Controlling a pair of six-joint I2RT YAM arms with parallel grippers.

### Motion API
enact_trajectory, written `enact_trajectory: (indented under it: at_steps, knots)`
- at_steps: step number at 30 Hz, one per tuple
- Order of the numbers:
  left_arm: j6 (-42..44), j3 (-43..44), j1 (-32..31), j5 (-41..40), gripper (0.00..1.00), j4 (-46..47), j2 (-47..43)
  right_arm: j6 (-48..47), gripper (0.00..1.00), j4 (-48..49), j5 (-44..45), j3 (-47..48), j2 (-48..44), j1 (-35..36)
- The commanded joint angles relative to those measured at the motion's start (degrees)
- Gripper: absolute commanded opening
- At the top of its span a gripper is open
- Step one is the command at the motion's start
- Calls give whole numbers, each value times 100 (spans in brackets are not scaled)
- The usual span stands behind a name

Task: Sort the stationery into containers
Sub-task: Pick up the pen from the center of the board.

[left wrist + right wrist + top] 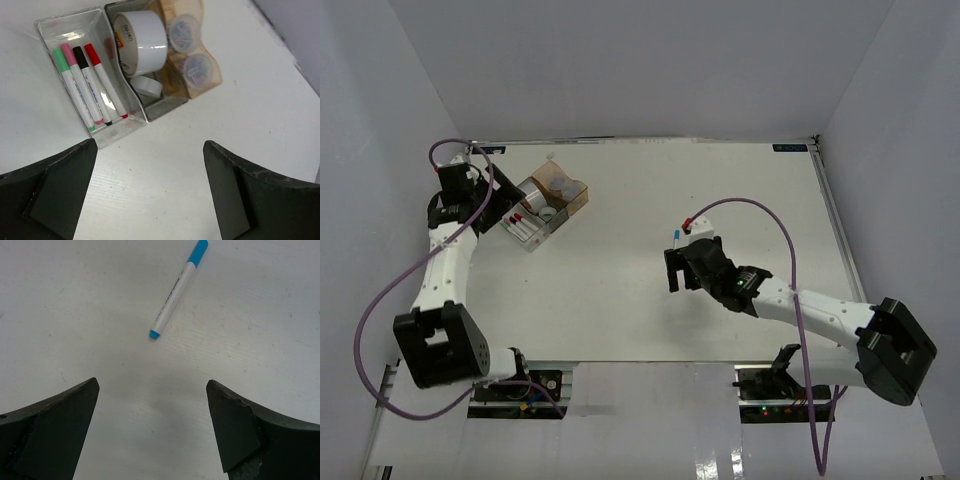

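The joined containers (548, 205) stand at the far left. In the left wrist view a clear box (47, 25) holds the green (75, 90), pink (82, 85), black (92, 82) and red (105, 80) markers. The middle box holds the white tape ring (142, 40) and the small clear tape roll (147, 86). The amber box (212, 82) holds two round tubs (182, 31) (197, 70). My left gripper (150, 145) (500, 212) is open and empty just before the boxes. The blue marker (177, 290) (676, 236) lies on the table. My right gripper (152, 385) (678, 262) is open and empty just short of it.
The white table (650, 200) is walled by white panels at the back and sides. A purple cable (760, 210) arcs over the right arm. The table's near edge has a metal rail (640, 375) between the arm bases.
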Motion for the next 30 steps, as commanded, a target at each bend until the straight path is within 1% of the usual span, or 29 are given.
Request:
enact_trajectory:
  at_steps: [1, 2, 4, 5, 7, 8, 10, 13, 15, 16, 18, 19, 21, 22, 26, 28, 30]
  knots:
    - [296, -449, 11, 449, 98, 23, -928, 83, 95, -171, 319, 613, 495, -37]
    - [314, -582, 11, 511, 98, 23, -1321, 161, 96, -215, 363, 858, 792, -72]
    - [375, -811, -58, 582, 98, 32, -1684, 223, 98, -251, 398, 1070, 1092, -134]
    - [489, -1012, -111, 564, 98, 41, -2008, 258, 100, -259, 398, 1254, 1381, -195]
    - [586, -1163, -287, 529, 98, 23, -2265, 259, 100, -259, 346, 1431, 1681, -274]
    - [621, -1268, -340, 538, 98, -38, -2388, 259, 93, -259, 328, 1510, 1961, -353]
    - [656, -1330, -437, 651, 98, -135, -2617, 285, 89, -268, 241, 1695, 2322, -433]
    - [771, -1392, -586, 853, 98, -276, -2793, 382, 81, -268, 126, 1871, 2744, -599]
    - [832, -1436, -691, 898, 98, -320, -2915, 434, 79, -260, -23, 1967, 2913, -626]
    - [841, -1436, -718, 907, 98, -328, -2951, 452, 73, -251, -15, 1994, 3044, -618]
    - [902, -1445, -814, 951, 98, -346, -3030, 478, 70, -216, 12, 2012, 3168, -626]
    - [920, -1454, -832, 977, 98, -337, -3065, 513, 66, -198, 20, 2003, 3255, -644]
    - [938, -1480, -911, 1126, 98, -337, -3092, 549, 64, -93, -41, 1959, 3326, -670]
    - [938, -1498, -946, 1161, 98, -337, -3109, 592, 59, -58, -76, 1889, 3379, -688]
    - [885, -1577, -1008, 1538, 98, -355, -3180, 689, 48, 48, -111, 1704, 3502, -740]
    - [815, -1655, -1017, 1671, 98, -346, -3224, 707, 40, 74, -111, 1582, 3520, -749]
    - [771, -1717, -1017, 1925, 98, -346, -3276, 707, 39, 118, -103, 1494, 3485, -749]
